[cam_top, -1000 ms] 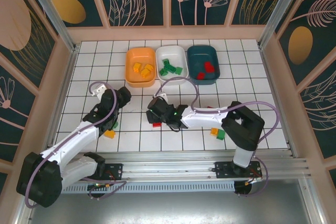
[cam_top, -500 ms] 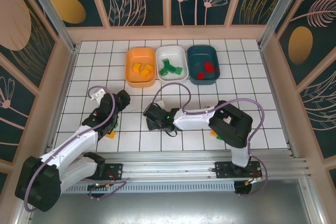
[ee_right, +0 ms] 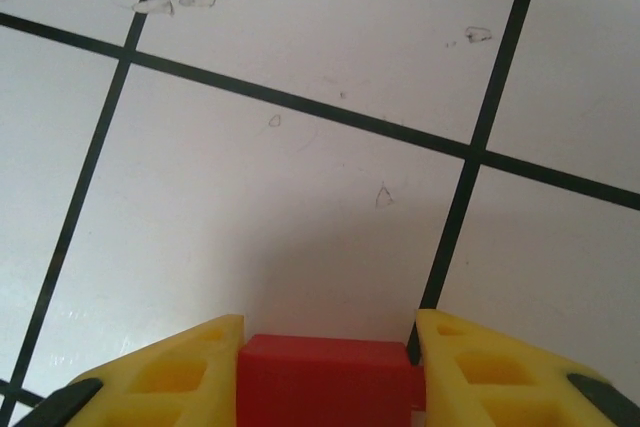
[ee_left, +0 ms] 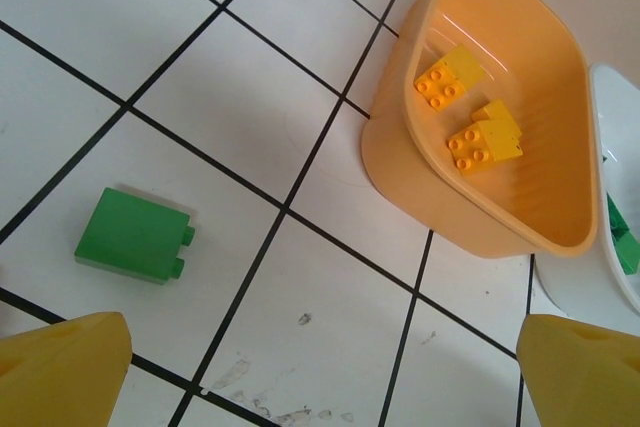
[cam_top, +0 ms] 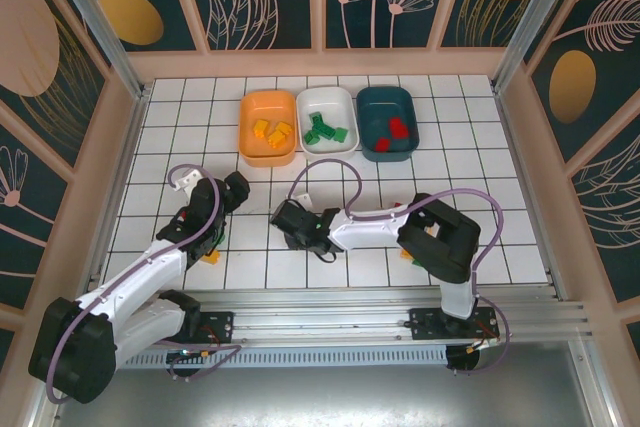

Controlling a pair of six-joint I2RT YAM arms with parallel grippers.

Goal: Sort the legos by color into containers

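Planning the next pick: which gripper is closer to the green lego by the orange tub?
Left. The left gripper hangs open by the green lego; the right gripper clamps a red lego farther right.

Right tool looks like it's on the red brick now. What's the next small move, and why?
Probably opening the fingers again. The right tool has its fingers against both sides of the red brick on the table, so it looks gripped. Opening would allow a fresh hold before carrying it to the teal tub, where other reds lie.

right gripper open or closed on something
Shut: the right gripper has both yellow fingers against the sides of a red brick.
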